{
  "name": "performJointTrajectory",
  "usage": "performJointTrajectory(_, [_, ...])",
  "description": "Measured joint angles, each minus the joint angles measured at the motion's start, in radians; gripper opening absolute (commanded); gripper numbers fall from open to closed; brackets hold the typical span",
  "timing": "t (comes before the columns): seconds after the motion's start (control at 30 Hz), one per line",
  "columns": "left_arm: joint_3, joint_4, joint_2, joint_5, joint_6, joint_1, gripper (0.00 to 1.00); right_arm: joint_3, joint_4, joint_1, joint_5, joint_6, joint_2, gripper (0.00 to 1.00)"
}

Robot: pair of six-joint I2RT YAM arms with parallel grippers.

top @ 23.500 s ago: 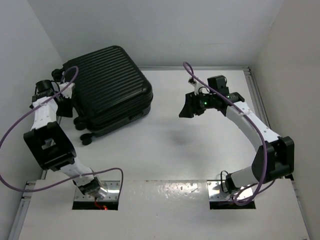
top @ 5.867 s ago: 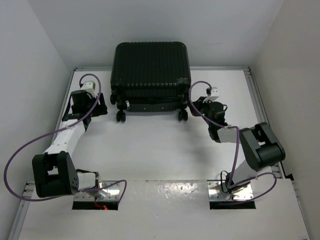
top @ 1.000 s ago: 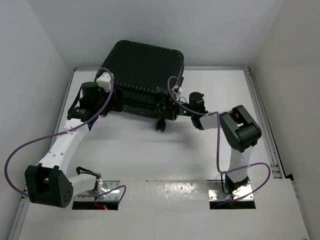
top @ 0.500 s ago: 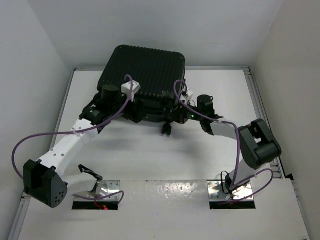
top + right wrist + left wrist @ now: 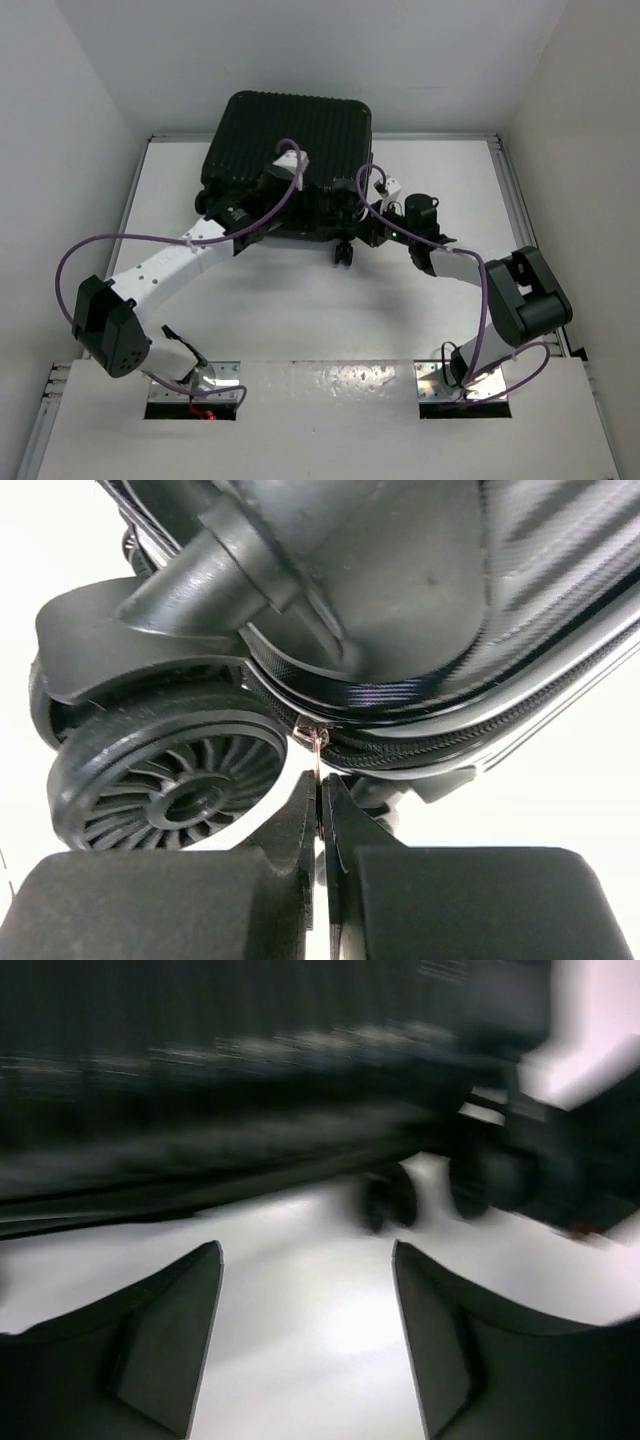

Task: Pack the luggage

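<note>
The luggage [image 5: 285, 135] is a big black ribbed suitcase lying at the back of the table, wheels toward me. My right gripper [image 5: 319, 780] is shut on the thin metal zipper pull [image 5: 317, 742] at the shell's seam, just beside a spoked wheel [image 5: 165, 780]. From above, the right gripper [image 5: 368, 212] sits at the case's near right corner. My left gripper [image 5: 322, 198] hovers along the near side of the case. In the blurred left wrist view that gripper [image 5: 305, 1250] is open with only white table between its fingers [image 5: 170, 1330], and the luggage [image 5: 230, 1090] is just ahead.
White walls close in the table on the left, back and right. One suitcase wheel [image 5: 343, 253] sticks out toward the bare white table surface [image 5: 320, 310]. Purple cables loop from both arms over the case.
My left arm has swung right along the near side of the luggage, its jaws opening wider. The right gripper, now pinching the zipper pull, has moved a little lower.
</note>
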Motion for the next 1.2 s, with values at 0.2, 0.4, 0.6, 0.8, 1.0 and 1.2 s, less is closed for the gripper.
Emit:
performJointTrajectory(0.2, [0.032, -0.085, -0.002, -0.165, 0.085, 0.187, 0.7, -0.001, 0.003, -0.023, -0.013, -0.02, 0.0, 0.0])
performJointTrajectory(0.4, [0.053, -0.158, -0.003, -0.298, 0.179, 0.288, 0.85, -0.001, 0.004, -0.032, -0.021, -0.049, 0.0, 0.0])
performJointTrajectory(0.6, [0.053, -0.222, -0.002, -0.359, 0.27, 0.393, 0.85, 0.0, 0.002, -0.04, -0.03, -0.064, 0.0, 0.0])
performJointTrajectory(0.8, [0.052, -0.223, 0.047, -0.318, 0.346, 0.521, 0.85, 0.003, 0.0, -0.042, -0.038, -0.068, 0.003, 0.0])
performJointTrajectory(1.0, [0.065, -0.212, 0.148, -0.169, 0.465, 0.598, 0.76, 0.019, -0.015, -0.048, -0.054, -0.074, 0.012, 0.0])
performJointTrajectory(1.2, [0.101, -0.187, 0.21, -0.024, 0.558, 0.639, 0.66, 0.037, -0.024, -0.06, -0.084, -0.079, 0.03, 0.0])
